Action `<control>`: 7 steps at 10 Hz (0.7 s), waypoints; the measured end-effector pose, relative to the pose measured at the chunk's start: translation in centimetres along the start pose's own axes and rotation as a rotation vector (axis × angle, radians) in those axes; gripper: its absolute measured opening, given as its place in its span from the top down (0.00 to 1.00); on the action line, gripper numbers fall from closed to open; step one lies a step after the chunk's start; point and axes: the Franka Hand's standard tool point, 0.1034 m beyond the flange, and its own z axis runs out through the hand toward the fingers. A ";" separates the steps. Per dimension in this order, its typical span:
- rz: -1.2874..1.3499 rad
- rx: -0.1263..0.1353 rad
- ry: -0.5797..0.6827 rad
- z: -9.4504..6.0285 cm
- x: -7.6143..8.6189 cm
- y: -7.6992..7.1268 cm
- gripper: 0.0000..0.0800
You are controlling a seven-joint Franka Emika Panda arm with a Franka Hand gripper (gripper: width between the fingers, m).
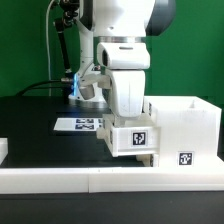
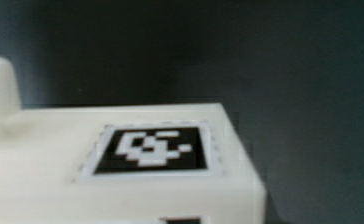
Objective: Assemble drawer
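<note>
Tool (image 1: 128,122) is hanging low at centre of the exterior view, w/ a finger showing below its white body, the tip hidden; can't tell how far it's open or whether it's gripping anything. It's sitting right over a small tagged tray (image 1: 135,139), which is showing one black-and-white tag face-on to the camera. In the wrist view that tray (image 2: 152,150) is filling the lower half, tag blurred, top face flat, w/ dark tabletop (image 2: 285,60) beyond its edge.

Box casing (image 1: 185,128) is standing just beside the tray on the exterior view's right, touching or nearly so; can't tell which. It's open at the top, one tag low on its front face, and its long axis isn't clear from this angle.

Count visible: 1 casing, 1 tray, 1 marker board (image 1: 80,125), 1 border rail (image 1: 90,180).

Marker board is lying flat on the black tabletop (image 1: 30,125) on the exterior view's left of the tray, near but apart. Border rail is running along the front edge, directly below tray and casing, so room there is tight. Open tabletop is lying to the exterior view's left, behind the rail.
</note>
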 end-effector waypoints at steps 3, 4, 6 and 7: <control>0.034 -0.002 0.002 -0.1 0.6 0.1 0.95; 0.046 -0.002 0.002 -0.1 0.7 0.2 0.95; 0.052 -0.002 0.002 -0.1 1.0 0.2 0.95; 0.053 -0.002 0.003 -0.1 1.0 0.2 0.95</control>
